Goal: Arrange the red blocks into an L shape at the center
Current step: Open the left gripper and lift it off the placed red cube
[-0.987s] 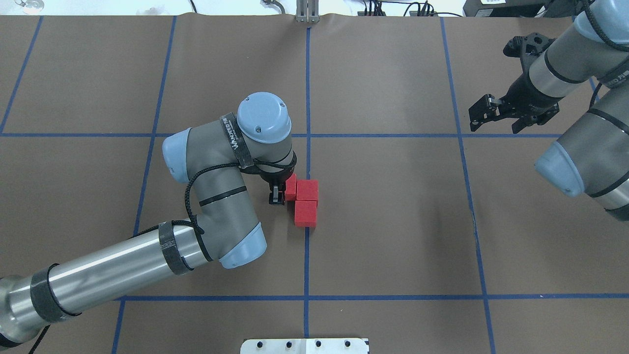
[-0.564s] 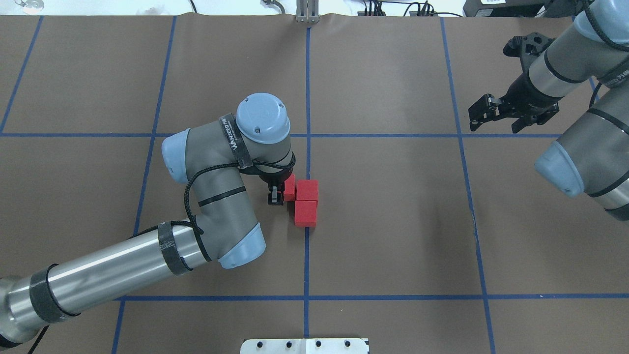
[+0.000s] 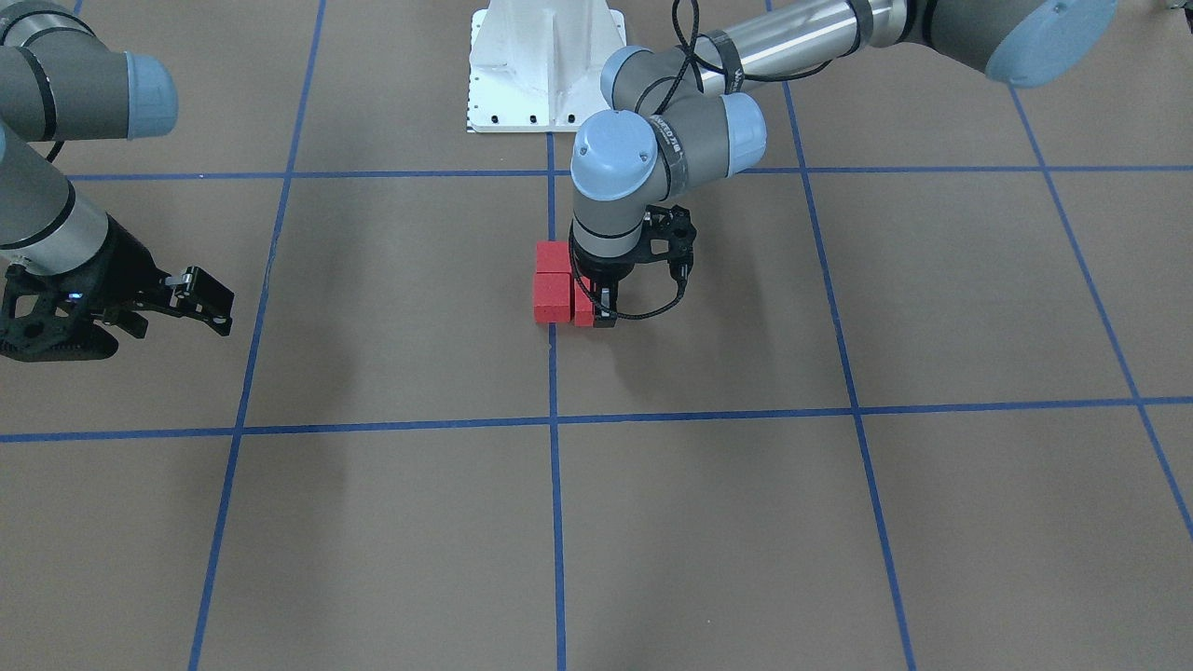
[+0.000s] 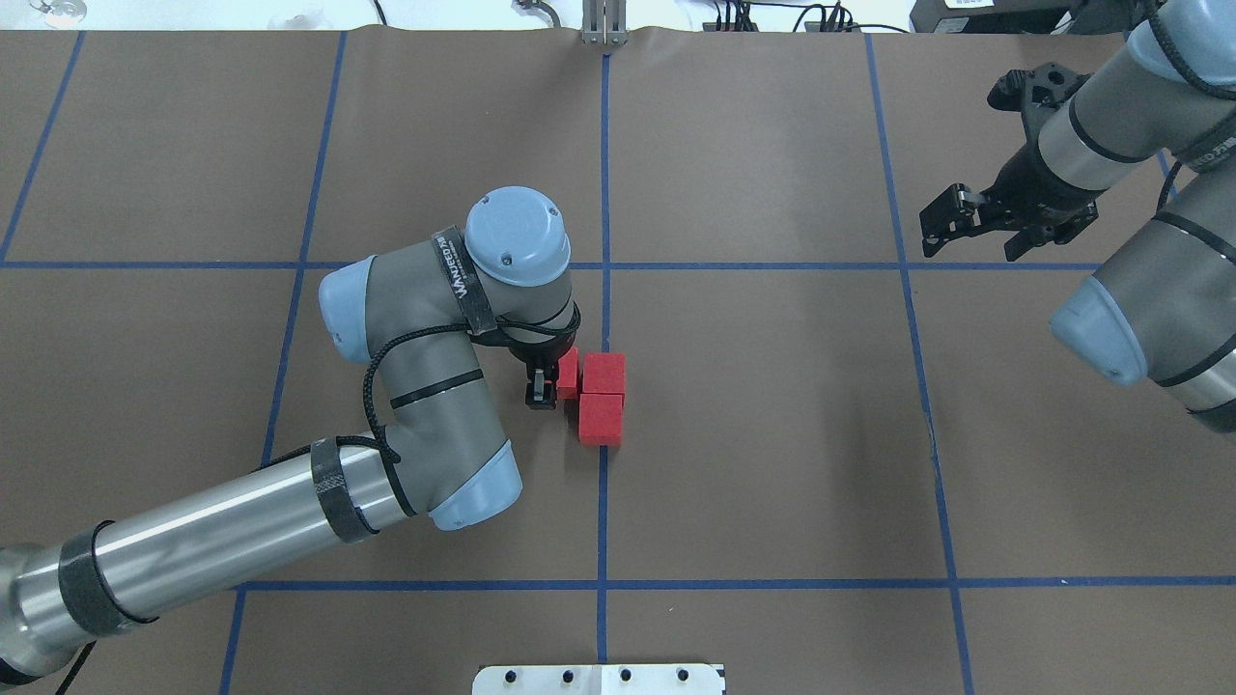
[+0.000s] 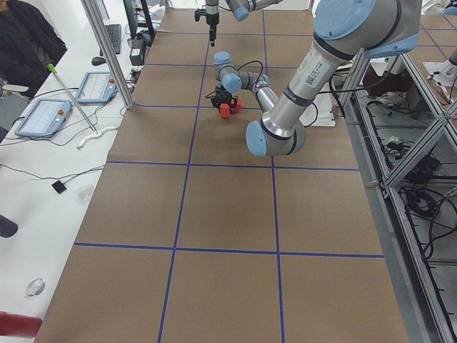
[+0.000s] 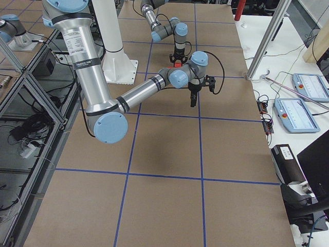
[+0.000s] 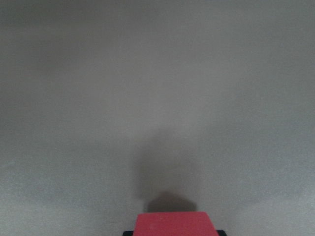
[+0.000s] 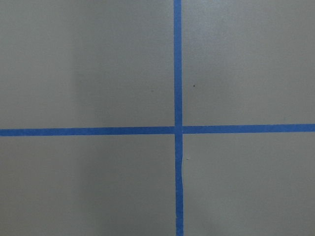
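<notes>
Two red blocks (image 4: 603,373) (image 4: 601,419) lie touching in a short column on the middle blue tape line, the center (image 4: 604,309). A third red block (image 4: 568,372) stands against the left side of the farther one, and together they make an L. My left gripper (image 4: 547,382) is opening around this third block, which fills the bottom edge of the left wrist view (image 7: 172,224); the wrist hides one finger from above. From the front, the pair (image 3: 552,278) shows beside the left gripper (image 3: 596,306). My right gripper (image 4: 973,247) hangs open and empty at the far right.
The white robot base plate (image 4: 599,679) sits at the near edge of the brown surface. Blue tape lines (image 8: 177,130) cross below the right wrist. In the exterior left view a seated person (image 5: 25,39) and tablets (image 5: 43,118) are at a side table.
The left gripper and its red block have edged slightly toward the robot's side. The right arm has barely moved.
</notes>
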Robot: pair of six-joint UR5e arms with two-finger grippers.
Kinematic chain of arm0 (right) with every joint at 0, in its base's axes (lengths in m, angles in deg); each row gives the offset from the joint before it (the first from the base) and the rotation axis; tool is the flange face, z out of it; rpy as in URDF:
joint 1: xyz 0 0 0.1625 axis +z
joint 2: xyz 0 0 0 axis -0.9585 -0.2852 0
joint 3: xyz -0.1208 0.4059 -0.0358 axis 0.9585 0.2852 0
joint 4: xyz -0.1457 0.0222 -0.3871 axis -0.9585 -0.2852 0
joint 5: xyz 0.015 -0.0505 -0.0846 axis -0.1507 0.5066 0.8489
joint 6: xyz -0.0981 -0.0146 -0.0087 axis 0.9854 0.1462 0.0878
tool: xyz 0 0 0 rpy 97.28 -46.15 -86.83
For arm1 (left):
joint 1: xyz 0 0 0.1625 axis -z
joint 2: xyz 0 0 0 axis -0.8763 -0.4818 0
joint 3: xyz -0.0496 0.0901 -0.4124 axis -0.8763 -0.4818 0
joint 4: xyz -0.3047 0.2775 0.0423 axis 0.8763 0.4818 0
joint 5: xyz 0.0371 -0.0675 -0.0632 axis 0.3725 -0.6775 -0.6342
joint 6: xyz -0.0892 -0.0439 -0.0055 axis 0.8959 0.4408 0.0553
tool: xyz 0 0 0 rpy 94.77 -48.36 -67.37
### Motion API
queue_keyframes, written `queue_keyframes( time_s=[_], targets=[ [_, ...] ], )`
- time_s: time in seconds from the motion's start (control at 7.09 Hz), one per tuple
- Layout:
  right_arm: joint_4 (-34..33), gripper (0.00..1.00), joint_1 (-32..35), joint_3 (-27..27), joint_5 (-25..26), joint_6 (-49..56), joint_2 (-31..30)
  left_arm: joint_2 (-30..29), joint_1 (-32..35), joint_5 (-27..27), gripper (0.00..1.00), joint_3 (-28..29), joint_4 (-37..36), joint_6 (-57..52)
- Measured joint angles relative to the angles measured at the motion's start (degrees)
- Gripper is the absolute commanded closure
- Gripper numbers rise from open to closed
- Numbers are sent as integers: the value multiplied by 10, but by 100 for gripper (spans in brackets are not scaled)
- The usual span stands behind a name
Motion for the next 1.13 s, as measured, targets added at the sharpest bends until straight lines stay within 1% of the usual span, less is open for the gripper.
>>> queue_keyframes(
  time_s=[0.42, 0.56, 0.85, 1.13],
  targets=[
    [0, 0, 0, 1, 0, 0, 1, -1, 0, -5, 0, -4, -4, -5],
    [0, 0, 0, 1, 0, -1, 1, -1, 5, -13, 0, -10, -6, -7],
    [0, 0, 0, 1, 0, -1, 1, 17, 26, -53, 0, -37, -10, -32],
    [0, 0, 0, 0, 0, -1, 2, 31, 33, -64, 0, -42, -10, -47]
  ],
)
